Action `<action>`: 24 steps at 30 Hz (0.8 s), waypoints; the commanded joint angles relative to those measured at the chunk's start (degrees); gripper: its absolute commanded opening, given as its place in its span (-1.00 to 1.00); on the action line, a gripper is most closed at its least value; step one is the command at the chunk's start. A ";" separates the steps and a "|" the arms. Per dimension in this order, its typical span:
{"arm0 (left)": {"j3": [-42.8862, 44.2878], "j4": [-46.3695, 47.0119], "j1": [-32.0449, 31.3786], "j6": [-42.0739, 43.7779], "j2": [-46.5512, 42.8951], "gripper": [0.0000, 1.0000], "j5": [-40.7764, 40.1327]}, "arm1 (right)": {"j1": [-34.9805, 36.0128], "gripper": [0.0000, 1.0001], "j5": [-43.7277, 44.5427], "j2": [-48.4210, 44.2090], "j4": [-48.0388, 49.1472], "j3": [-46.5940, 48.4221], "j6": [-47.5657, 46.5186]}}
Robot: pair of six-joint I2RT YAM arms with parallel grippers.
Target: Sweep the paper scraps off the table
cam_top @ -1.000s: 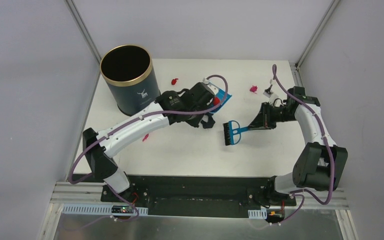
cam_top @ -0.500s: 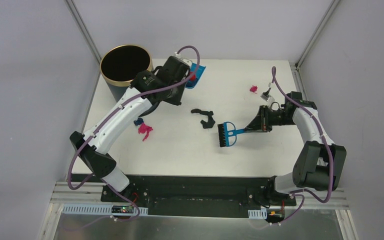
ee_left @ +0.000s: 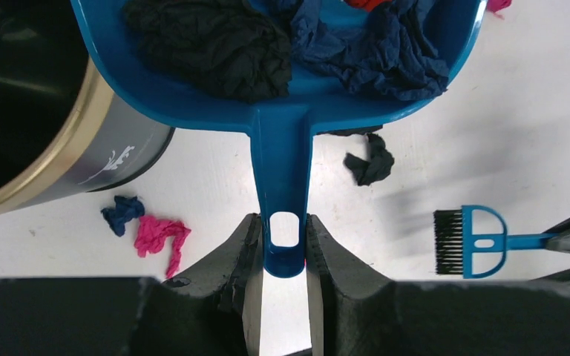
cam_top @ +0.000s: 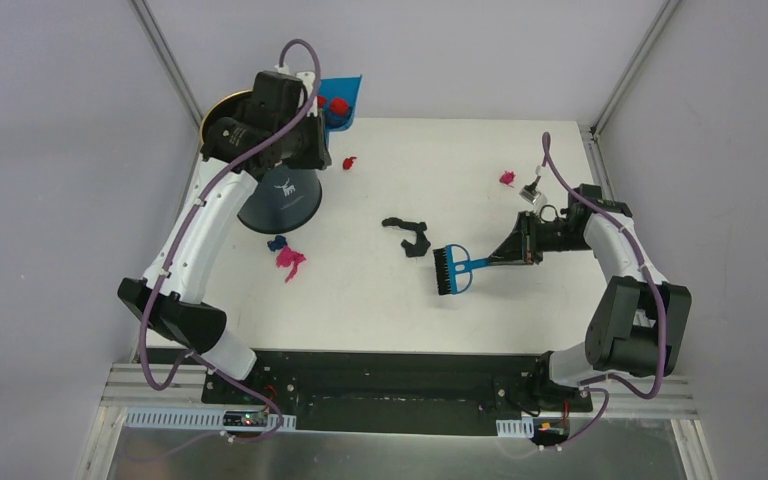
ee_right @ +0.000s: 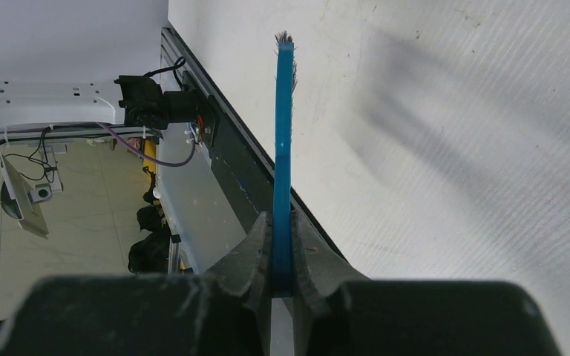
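My left gripper is shut on the handle of the blue dustpan, held high beside the navy bin; the pan carries black, dark blue and red paper scraps. On the table lie a blue and a pink scrap, black scraps, a red scrap and a magenta scrap. My right gripper is shut on the handle of the blue hand brush, bristles near the black scraps. The brush shows edge-on in the right wrist view.
The bin's gold rim is at the left of the left wrist view, mostly hidden by my left arm from above. The black rail runs along the table's front edge. Grey walls enclose the table on three sides.
My left arm has lifted the loaded dustpan from mid-table up and back to the left, beside the bin. The blue and pink scraps it hid now show. The brush shifted slightly left.
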 commanded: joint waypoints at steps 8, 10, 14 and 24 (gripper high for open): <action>0.33 15.09 12.26 -12.54 -0.42 -1.00 14.22 | 0.06 -1.00 -2.97 0.49 -1.07 2.01 -3.21; -0.10 17.33 13.60 -15.33 -0.84 -1.00 15.41 | 0.06 -1.00 -3.06 0.69 -1.29 2.09 -3.43; -5.76 25.94 18.09 -24.92 -2.75 -1.00 21.60 | 0.06 -1.00 -3.24 0.62 -1.64 2.19 -3.83; -29.48 60.19 24.29 -53.50 -8.99 -1.00 34.47 | 0.06 -1.00 -3.42 0.69 -2.07 2.28 -4.23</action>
